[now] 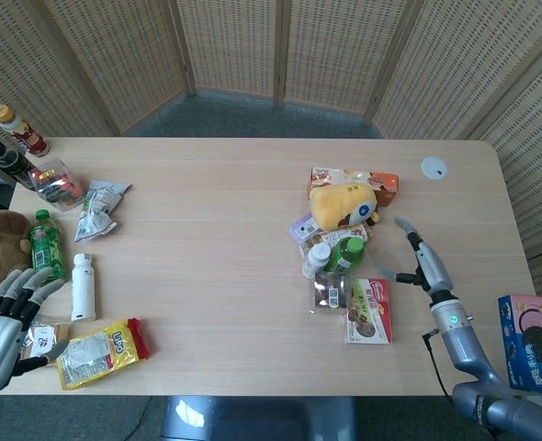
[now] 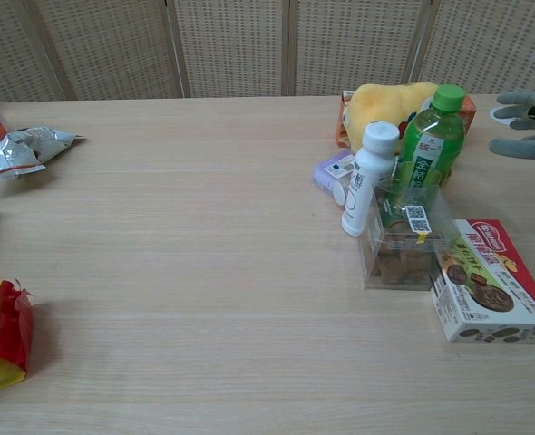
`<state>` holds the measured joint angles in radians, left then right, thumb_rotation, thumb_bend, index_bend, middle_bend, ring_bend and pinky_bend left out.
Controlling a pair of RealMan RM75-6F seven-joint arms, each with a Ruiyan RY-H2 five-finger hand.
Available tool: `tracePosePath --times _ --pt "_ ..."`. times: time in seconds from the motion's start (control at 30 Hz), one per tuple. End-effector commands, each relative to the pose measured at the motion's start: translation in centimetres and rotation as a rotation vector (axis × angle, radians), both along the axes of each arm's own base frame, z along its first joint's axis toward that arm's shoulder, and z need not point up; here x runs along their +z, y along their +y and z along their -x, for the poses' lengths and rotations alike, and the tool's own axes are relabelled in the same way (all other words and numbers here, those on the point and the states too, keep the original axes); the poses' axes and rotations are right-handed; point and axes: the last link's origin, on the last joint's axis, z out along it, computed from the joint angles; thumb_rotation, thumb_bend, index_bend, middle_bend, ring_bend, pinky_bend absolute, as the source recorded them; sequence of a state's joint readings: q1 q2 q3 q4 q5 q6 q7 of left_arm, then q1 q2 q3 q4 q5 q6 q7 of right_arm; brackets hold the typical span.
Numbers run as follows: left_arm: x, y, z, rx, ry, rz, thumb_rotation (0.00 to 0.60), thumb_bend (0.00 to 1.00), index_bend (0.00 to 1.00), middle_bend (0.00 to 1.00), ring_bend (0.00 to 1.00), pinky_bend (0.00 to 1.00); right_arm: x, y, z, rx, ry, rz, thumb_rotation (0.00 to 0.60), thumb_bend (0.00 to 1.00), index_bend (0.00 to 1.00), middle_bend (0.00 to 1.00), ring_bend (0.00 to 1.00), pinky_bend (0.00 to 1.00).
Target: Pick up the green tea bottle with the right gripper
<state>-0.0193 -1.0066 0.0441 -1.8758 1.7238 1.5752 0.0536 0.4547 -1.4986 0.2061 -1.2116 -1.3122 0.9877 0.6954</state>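
Note:
The green tea bottle (image 1: 348, 254) (image 2: 431, 147) stands upright with a green cap in the cluster right of the table's middle, just in front of a yellow plush toy (image 1: 343, 204). My right hand (image 1: 418, 261) (image 2: 525, 124) hovers open to the right of the bottle, fingers spread and pointing at it, a clear gap away and holding nothing. A white bottle (image 2: 365, 179) stands against the tea bottle's left side. My left hand (image 1: 1, 332) is open at the table's near left corner. A second green bottle (image 1: 43, 241) lies at the far left.
A clear cookie box (image 2: 403, 245) and a red biscuit box (image 2: 490, 294) lie in front of the tea bottle. Snack packs (image 1: 374, 182) sit behind the plush. A white bottle (image 1: 84, 286), a yellow bag (image 1: 101, 350) and a foil bag (image 1: 97, 209) are on the left.

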Motion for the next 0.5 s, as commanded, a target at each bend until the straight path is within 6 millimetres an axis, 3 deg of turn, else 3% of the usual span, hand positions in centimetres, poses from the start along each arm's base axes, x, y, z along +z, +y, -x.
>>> tracePosePath --times 0.03,0.5 --pt "0.0 0.0 0.0 0.001 0.002 0.001 0.600 0.23 0.17 0.10 0.00 0.00 -0.5 0.1 -0.1 0.001 0.001 -0.004 0.424 0.06 0.00 0.00 0.00 0.00" --pt "0.0 0.1 0.1 -0.001 -0.001 0.001 0.600 0.23 0.16 0.10 0.00 0.00 -2.6 -0.3 -1.1 0.008 -0.010 -0.038 0.424 0.07 0.00 0.00 0.00 0.00"
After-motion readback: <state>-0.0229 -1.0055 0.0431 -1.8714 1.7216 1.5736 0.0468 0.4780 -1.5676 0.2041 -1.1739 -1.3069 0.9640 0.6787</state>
